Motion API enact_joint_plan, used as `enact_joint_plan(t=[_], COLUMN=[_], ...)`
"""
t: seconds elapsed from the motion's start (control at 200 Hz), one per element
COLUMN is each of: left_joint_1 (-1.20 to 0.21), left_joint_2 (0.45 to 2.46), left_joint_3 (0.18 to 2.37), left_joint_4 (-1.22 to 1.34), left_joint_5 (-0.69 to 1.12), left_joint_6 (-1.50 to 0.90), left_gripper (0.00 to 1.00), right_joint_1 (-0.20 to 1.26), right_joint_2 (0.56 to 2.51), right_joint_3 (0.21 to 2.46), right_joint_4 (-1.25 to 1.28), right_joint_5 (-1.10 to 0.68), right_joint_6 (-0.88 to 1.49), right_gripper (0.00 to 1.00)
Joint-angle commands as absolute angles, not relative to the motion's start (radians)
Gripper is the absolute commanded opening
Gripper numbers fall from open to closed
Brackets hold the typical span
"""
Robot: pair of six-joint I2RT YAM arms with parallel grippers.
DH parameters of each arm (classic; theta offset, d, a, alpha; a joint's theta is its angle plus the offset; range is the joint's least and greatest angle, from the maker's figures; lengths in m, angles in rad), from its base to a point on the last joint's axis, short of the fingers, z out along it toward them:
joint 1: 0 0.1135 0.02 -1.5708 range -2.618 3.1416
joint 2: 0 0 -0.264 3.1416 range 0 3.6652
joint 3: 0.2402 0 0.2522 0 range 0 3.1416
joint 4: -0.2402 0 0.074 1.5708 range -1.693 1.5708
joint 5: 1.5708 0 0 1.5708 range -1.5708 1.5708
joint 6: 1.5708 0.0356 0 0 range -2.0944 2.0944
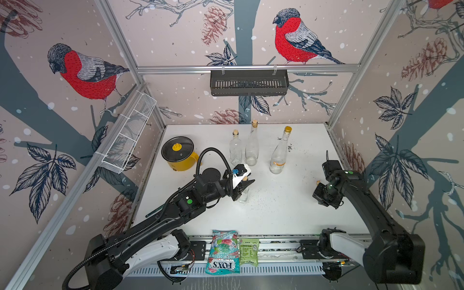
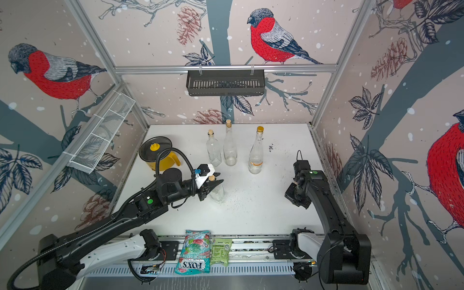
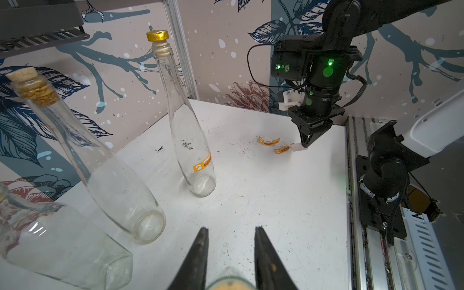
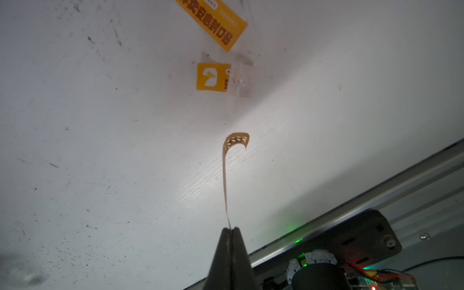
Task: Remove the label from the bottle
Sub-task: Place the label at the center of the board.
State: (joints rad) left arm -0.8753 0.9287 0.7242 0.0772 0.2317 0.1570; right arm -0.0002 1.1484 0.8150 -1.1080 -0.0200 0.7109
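My left gripper [image 3: 231, 229] is shut on the neck of a small clear corked bottle [image 1: 244, 194] standing mid-table; both top views show the grip [image 2: 216, 182]. No label shows on that bottle. By the table's right edge my right gripper [image 4: 229, 229] is shut on a thin curled orange label strip [image 4: 225, 173], which hangs free. Two torn orange label pieces [image 4: 213, 77] [image 4: 216, 23] lie on the table just beyond it. The left wrist view shows the same pieces [image 3: 268, 140] beside my right gripper [image 3: 305, 145]. A tall gold-capped bottle [image 1: 278, 155] carries an orange label [image 3: 202, 164] near its base.
Two more clear corked bottles [image 1: 236, 150] [image 1: 252, 148] stand at the back. A yellow pot with a dark lid [image 1: 179, 154] sits back left. Candy bags [image 1: 222, 252] [image 1: 248, 251] lie on the front rail. Dark crumbs dot the white table [image 1: 276, 213].
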Motion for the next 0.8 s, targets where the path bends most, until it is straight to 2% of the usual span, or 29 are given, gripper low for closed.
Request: enact_joint_plan(t=[0.0, 0.285, 0.655, 0.795], left_joint_1=[-0.876, -0.876, -0.876, -0.876], left_joint_2=[0.915, 0.895, 0.908, 0.914], left_joint_3=[0.721, 0.710, 0.712, 0.713], left_joint_4=[0.188, 0.191, 0.194, 0.194], left_joint_5=[0.232, 0.222, 0.225, 0.225], left_joint_6=[0.171, 0.177, 0.188, 0.190], left_gripper=[0.00, 0.00, 0.00, 0.00], right_joint_1=[-0.003, -0.011, -0.015, -0.017], right_joint_2=[1.171, 1.347, 1.429, 1.444], right_joint_3=[0.813, 0.791, 0.767, 0.758], right_joint_4=[-1.165, -0.973, -0.812, -0.794], right_joint_5=[0.017, -0.024, -0.063, -0.050], right_joint_6=[0.724, 0.689, 0.666, 0.660], right_gripper=[0.01, 0.00, 0.01, 0.10])
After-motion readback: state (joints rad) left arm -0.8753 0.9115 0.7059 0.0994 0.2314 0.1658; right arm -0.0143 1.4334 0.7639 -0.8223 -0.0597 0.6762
